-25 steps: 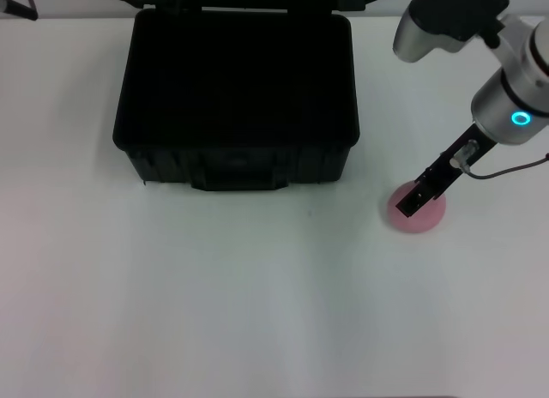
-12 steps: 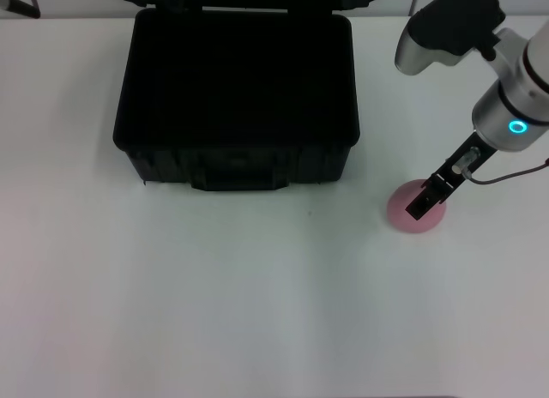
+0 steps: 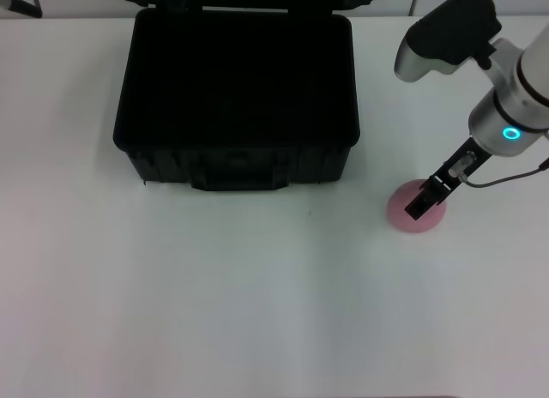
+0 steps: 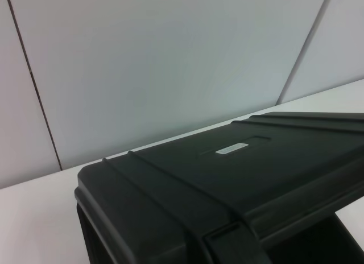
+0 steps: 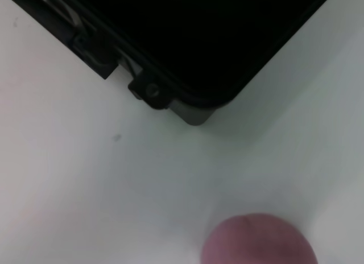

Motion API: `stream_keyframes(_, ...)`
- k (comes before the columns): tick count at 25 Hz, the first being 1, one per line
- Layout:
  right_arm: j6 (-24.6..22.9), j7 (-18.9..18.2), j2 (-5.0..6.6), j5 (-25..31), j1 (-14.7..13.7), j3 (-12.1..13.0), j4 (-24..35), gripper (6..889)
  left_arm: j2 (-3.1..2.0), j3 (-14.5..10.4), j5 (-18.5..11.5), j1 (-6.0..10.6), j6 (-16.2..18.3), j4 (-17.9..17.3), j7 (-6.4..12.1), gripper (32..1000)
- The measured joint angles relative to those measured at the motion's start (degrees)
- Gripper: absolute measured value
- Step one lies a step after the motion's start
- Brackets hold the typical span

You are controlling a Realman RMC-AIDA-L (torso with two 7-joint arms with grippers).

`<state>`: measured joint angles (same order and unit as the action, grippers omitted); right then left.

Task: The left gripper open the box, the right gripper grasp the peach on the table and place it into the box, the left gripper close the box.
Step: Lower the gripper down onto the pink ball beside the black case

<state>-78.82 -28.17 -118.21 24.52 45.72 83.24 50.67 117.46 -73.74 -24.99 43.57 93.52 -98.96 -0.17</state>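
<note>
Peach (image 3: 416, 211): pale pink, on the white table (image 3: 257, 312), right of the box, well apart from it.
Right gripper (image 3: 418, 204): directly over the peach, tip down against its top; finger spread and grip impossible to tell.
Box (image 3: 236, 106): black, open, dark inside, lid (image 4: 239, 178) raised at the far side.
Left gripper: out of sight.
</note>
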Motion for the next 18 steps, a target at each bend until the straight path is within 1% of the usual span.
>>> stream_keyframes(9,3.6,-0.4,-0.13,0.4,0.5,0.0,-4.2,801,0.04,0.0,0.0,0.14,0.0,0.0,-0.04,380)
stream_keyframes(18,5.9,-0.7,-0.23,0.7,1.1,0.0,-7.6,802,0.05,0.0,0.0,0.43,0.0,0.1,-0.09,381)
